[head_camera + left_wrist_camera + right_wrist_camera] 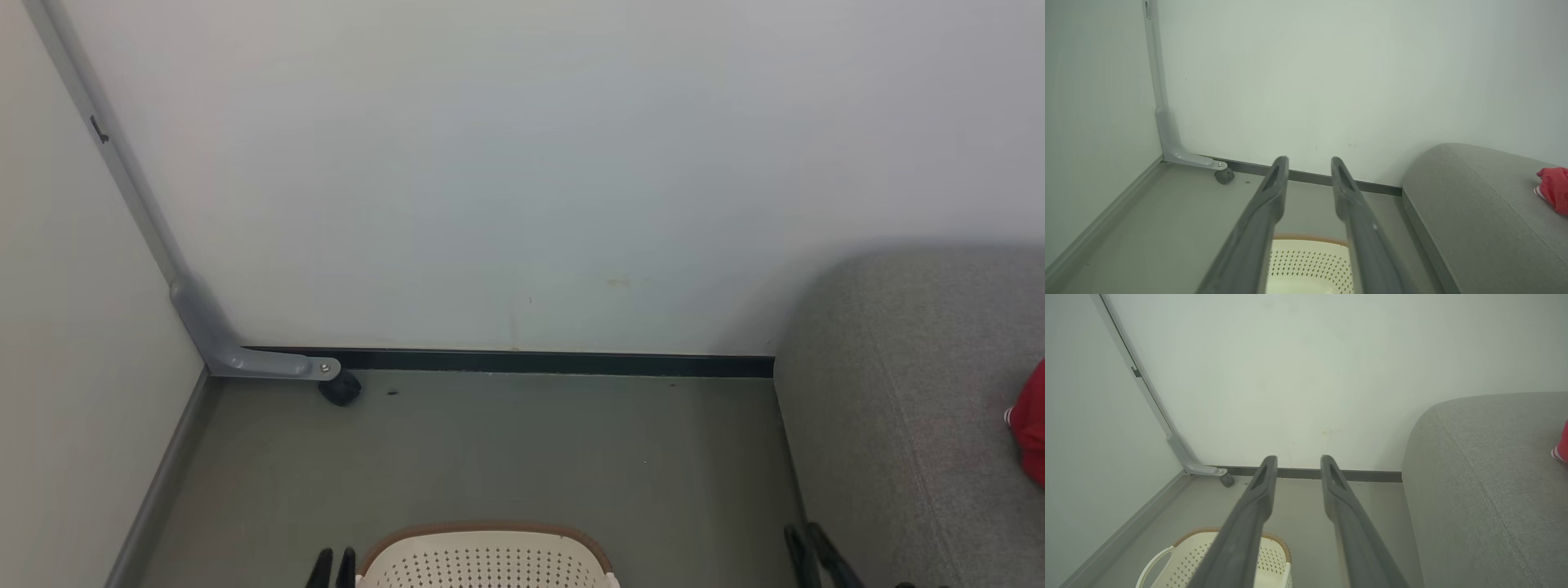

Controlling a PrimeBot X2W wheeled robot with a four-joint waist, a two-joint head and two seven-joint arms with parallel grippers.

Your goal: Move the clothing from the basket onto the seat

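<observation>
The cream basket (486, 562) with a brown rim stands on the floor at the bottom middle of the head view, its inside mostly cut off. The grey seat (898, 408) fills the right side, and a piece of red clothing (1033, 425) with a white stripe lies on it at the right edge. My left gripper (333, 565) pokes up just left of the basket, my right gripper (808, 545) beside the seat's front corner. In the left wrist view the left gripper (1309, 163) is open and empty above the basket (1310, 261). The right gripper (1298, 460) is open and empty too.
A white wall with a dark baseboard (531, 361) closes the back. A pale partition stands at the left, with a grey metal leg and a black caster (340, 389) at the corner. Grey floor (506, 457) lies between the basket and the wall.
</observation>
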